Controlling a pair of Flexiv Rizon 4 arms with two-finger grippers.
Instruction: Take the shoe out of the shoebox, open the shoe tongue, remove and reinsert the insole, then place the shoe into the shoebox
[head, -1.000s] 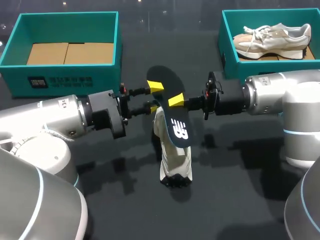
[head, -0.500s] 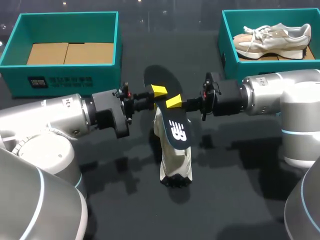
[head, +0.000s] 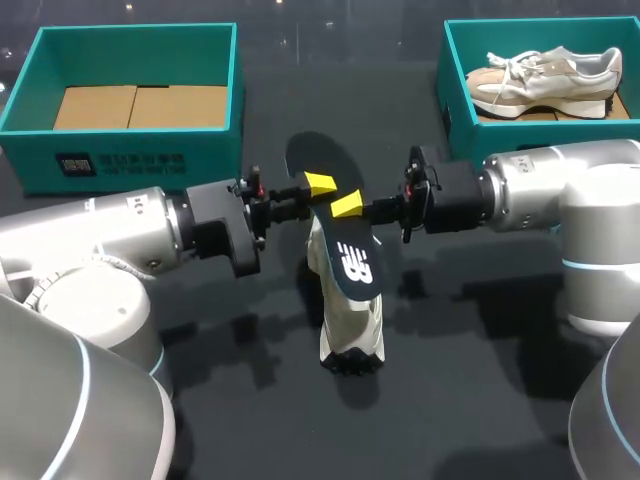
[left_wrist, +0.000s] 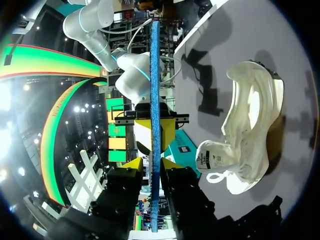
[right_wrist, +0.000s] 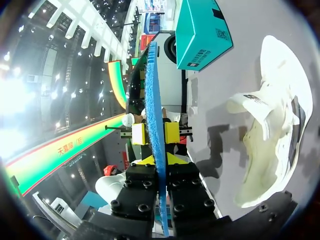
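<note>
My left gripper (left_wrist: 151, 164) and right gripper (right_wrist: 159, 160) each pinch the insole (head: 335, 220), facing each other across it. The shoe (head: 350, 320) stands on the table (head: 480, 400) below them, upright on its sole.

The insole (head: 345, 255) is gripped between the fingers of the left gripper (left_wrist: 151, 162) and, from the opposite side, those of the right gripper (right_wrist: 159, 159). The shoe (head: 350, 320) is laid on the table (head: 480, 400) under the fingers. The left box (head: 200, 150) is set behind the left fingers, and the right box (head: 446, 70), with a second shoe (head: 545, 80) in it, behind the right.
</note>
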